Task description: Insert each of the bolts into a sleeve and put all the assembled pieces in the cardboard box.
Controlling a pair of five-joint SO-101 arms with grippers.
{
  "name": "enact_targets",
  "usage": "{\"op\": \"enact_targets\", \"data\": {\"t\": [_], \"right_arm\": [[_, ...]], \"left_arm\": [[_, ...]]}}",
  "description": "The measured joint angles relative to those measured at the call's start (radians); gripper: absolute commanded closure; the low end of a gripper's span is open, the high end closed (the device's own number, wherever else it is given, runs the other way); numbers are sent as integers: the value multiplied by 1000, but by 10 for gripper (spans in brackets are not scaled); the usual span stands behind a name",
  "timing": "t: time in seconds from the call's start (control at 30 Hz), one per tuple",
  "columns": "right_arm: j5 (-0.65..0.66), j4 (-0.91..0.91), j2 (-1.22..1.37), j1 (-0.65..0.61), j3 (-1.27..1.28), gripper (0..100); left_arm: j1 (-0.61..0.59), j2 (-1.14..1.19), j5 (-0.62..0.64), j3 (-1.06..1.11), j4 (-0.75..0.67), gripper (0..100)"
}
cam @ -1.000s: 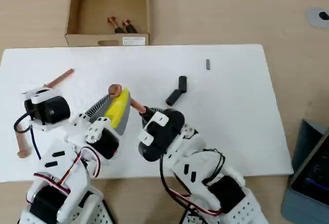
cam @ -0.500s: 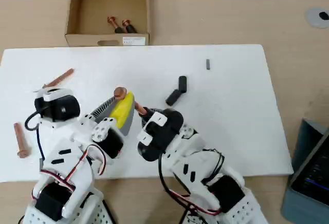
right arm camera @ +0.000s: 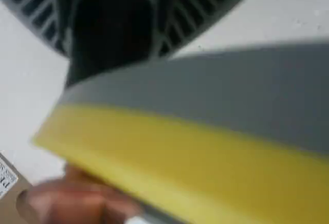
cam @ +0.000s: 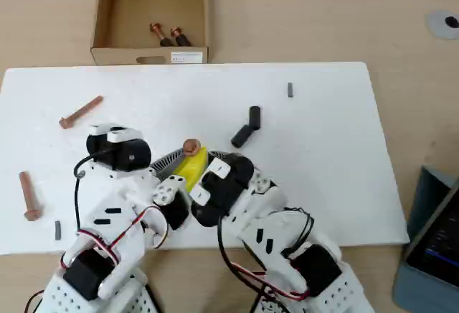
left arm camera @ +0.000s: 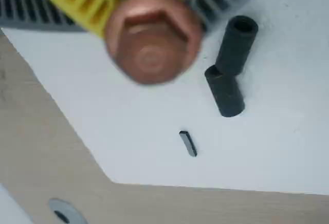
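Because both arms meet over the middle of the white mat (cam: 323, 184) with the mating not visibly finished, the risk sits at the join.

- Cardboard box (cam: 100, 33): beyond the mat's far edge, well apart from the arms. Two assembled pieces (cam: 160, 34) are inside.
- Left gripper (cam: 185, 156): yellow and grey jaws clamped on a copper bolt (left arm camera: 152, 39), head facing its own camera.
- Right gripper (right arm camera: 113, 3): closed around a black sleeve (right arm camera: 109, 34), hard up beside the left gripper's yellow jaw.
- Whether the shank has entered the bore: cannot tell.

Likely failures:
- Axes off-line, so the bolt catches the sleeve's rim or levers it out of the grip.
- Jaws knocking together in such a crowded spot.
- Early release dropping a half-seated pair.

Two loose bolts (cam: 82, 110) lie toward the left, and spare sleeves (cam: 254, 117) lie near centre. A dropped part could roll among them. A small dark bit (cam: 290, 90) lies beyond, unidentified.
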Motion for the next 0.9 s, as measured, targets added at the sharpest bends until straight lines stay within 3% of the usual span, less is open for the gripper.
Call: {"op": "enact_targets", "data": {"t": [0.1,0.33,0.9], "right_arm": [[0,0,0,0,0,989],[0,0,0,2,2,989],[0,-2,-3,2,-3,989]], "left_arm": [[0,-2,-9,14,-2,985],[-5,-2,-20,18,-2,797],[-158,5,-106,-101,11,822]]}}
